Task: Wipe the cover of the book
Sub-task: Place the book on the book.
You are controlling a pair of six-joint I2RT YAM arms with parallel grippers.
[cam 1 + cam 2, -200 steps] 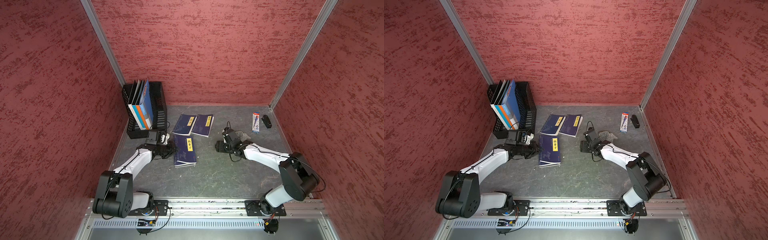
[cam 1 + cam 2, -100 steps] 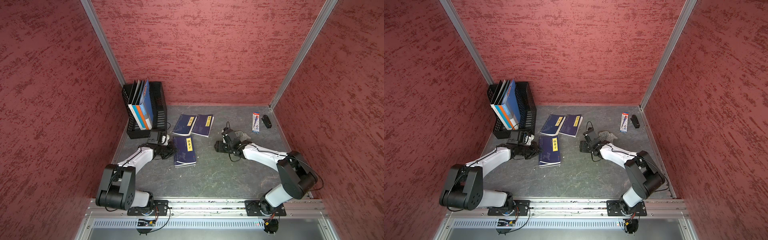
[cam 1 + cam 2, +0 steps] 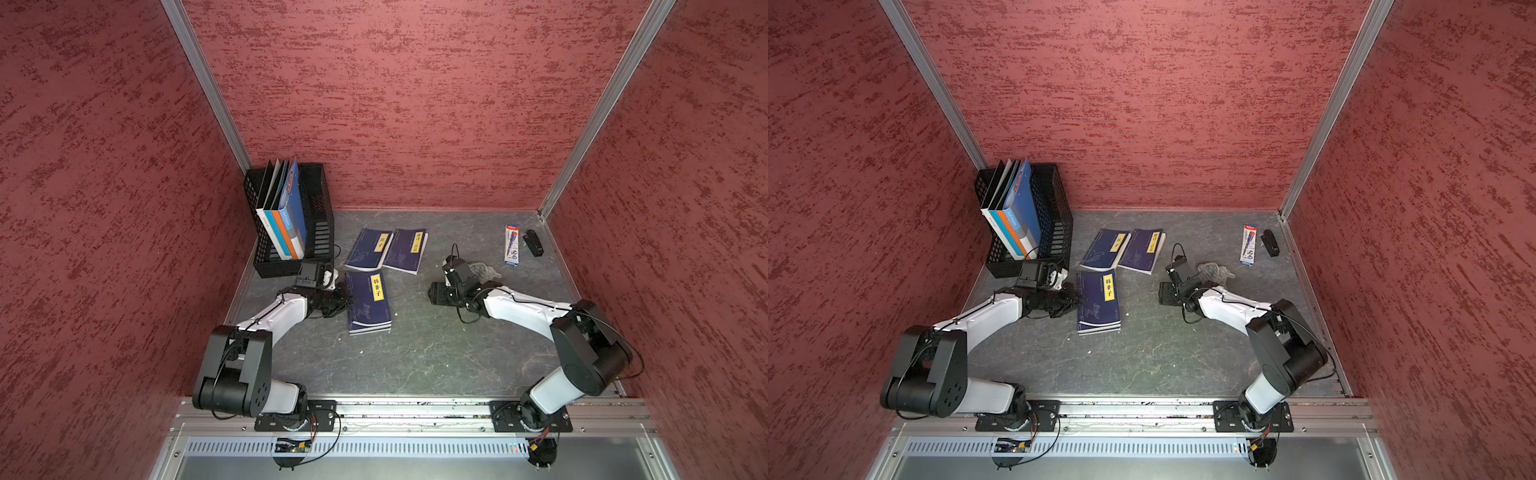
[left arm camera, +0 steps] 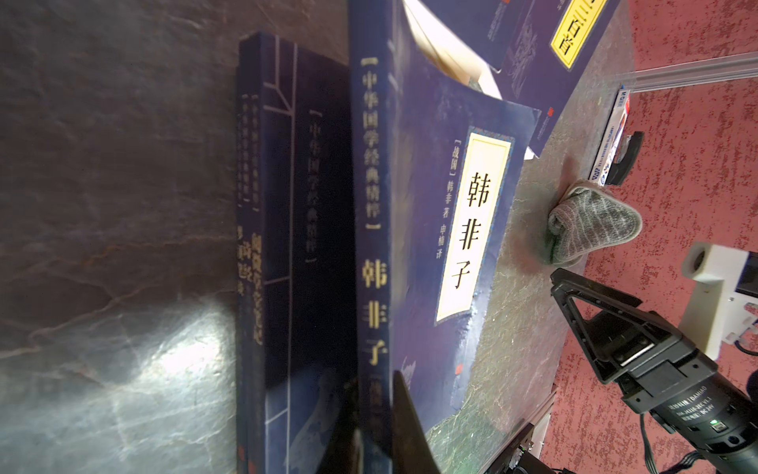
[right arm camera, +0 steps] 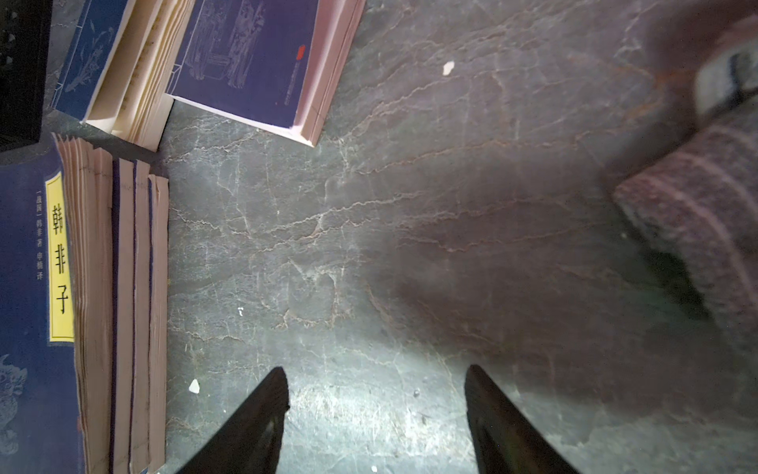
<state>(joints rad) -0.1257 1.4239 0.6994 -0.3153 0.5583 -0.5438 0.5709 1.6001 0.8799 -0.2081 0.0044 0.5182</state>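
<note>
Item inspected: the book (image 3: 369, 301), dark blue with a yellow title label, lies cover up on three thinner volumes (image 4: 287, 205) on the table (image 3: 415, 353). The left gripper (image 4: 375, 422) is at the book's spine edge, jaws drawn in on that edge, one finger over the cover and one below. The right gripper (image 5: 375, 373) hangs over bare table on the book's page side, jaws apart and empty. The cloth (image 3: 1214, 272) lies beyond that gripper, farther from the book, untouched.

Finding: wiping not begun.

Risks:
- A pass made without the cloth cleans nothing.
- A hold on one edge may let the book pivot or slide off the volumes beneath under pressure.
- The cover's lifted corner may snag the cloth and crease
</note>
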